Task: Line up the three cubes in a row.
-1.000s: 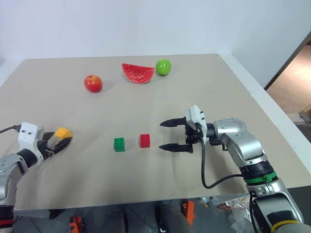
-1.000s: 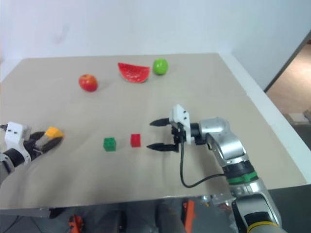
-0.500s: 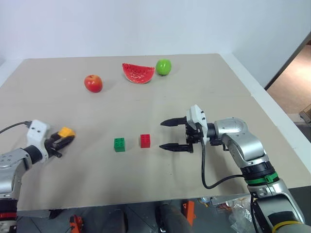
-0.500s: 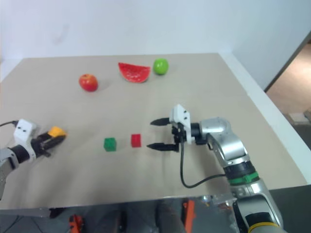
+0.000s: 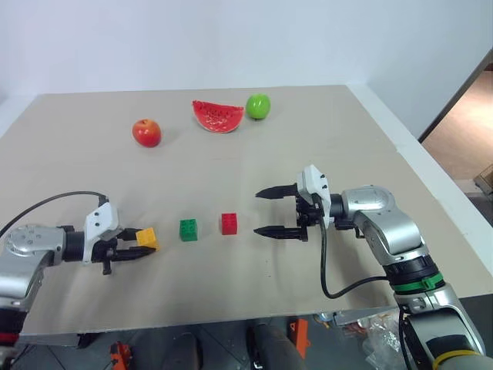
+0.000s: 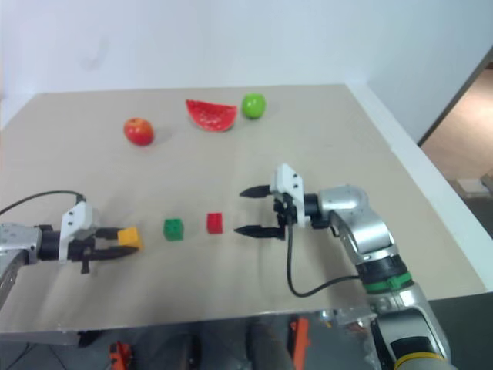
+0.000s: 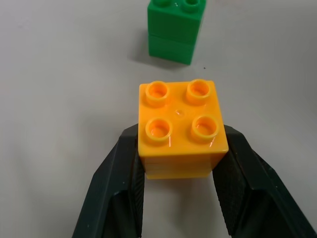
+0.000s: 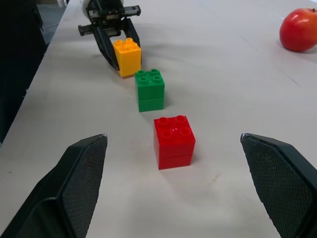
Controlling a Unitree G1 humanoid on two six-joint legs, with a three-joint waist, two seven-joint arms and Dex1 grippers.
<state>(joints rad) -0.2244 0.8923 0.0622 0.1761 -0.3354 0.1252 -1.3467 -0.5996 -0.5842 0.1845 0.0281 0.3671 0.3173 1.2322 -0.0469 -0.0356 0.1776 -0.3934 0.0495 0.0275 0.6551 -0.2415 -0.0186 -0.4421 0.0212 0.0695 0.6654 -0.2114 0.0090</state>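
My left gripper point(image 5: 143, 241) is shut on the orange-yellow cube point(image 5: 146, 238), its black fingers point(image 7: 119, 183) pinching the cube's two sides low over the tabletop. Just to the right stands the green cube point(image 5: 189, 230), a short gap away, and beyond it the red cube point(image 5: 229, 223). All three cubes show in the right wrist view: orange-yellow point(image 8: 127, 57), green point(image 8: 150, 89), red point(image 8: 174, 141). My right gripper point(image 5: 271, 210) hangs open to the right of the red cube, pointing left at it, nothing between its fingers.
At the back of the tan table point(image 5: 347, 146) lie a red apple point(image 5: 147, 132), a watermelon slice point(image 5: 218, 116) and a green apple point(image 5: 258, 105). The table's right edge borders a white strip point(image 5: 431, 177).
My left gripper closed on the orange-yellow cube and carried it rightward from the table's left edge to just beside the green cube, turning to point right. The right arm stayed still.
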